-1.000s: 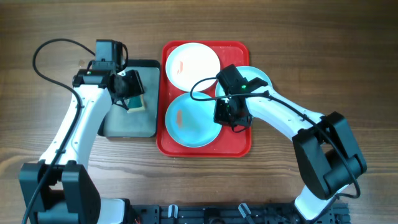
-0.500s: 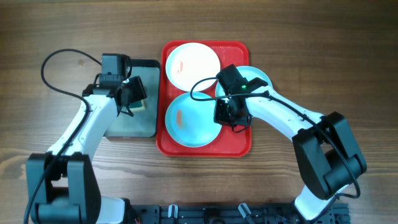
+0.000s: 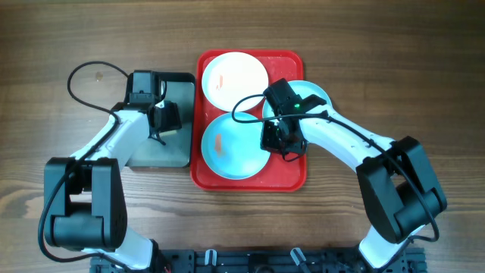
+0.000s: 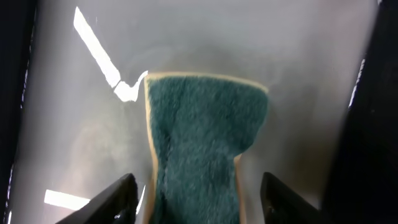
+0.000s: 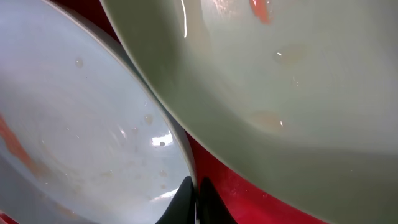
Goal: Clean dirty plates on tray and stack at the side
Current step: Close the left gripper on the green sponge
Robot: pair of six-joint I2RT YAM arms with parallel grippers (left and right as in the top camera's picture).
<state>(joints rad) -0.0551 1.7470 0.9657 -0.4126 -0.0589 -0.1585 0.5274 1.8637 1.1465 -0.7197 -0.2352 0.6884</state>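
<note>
On the red tray (image 3: 292,178) lie a white plate (image 3: 235,80) at the back, a turquoise plate (image 3: 231,148) at the front and a second turquoise plate (image 3: 314,92) at the right edge. Both front plates show orange smears. My right gripper (image 3: 276,142) is shut on the right rim of the front turquoise plate (image 5: 81,124), its fingertips (image 5: 186,198) pinching the edge above the tray floor (image 5: 249,186). A second plate (image 5: 280,74) with an orange smear fills the upper right of that view. My left gripper (image 4: 199,205) stands open over a green sponge (image 4: 199,137), a finger on each side of it.
A dark grey tray (image 3: 151,152) sits left of the red tray; the sponge lies in it under my left gripper (image 3: 164,120). Bare wooden table (image 3: 379,45) surrounds both trays. The left arm's cable (image 3: 83,72) loops over the table at the back left.
My left wrist has come almost straight down over the sponge in the dark tray, its fingers a little closer together. The right arm and the plates have not moved.
</note>
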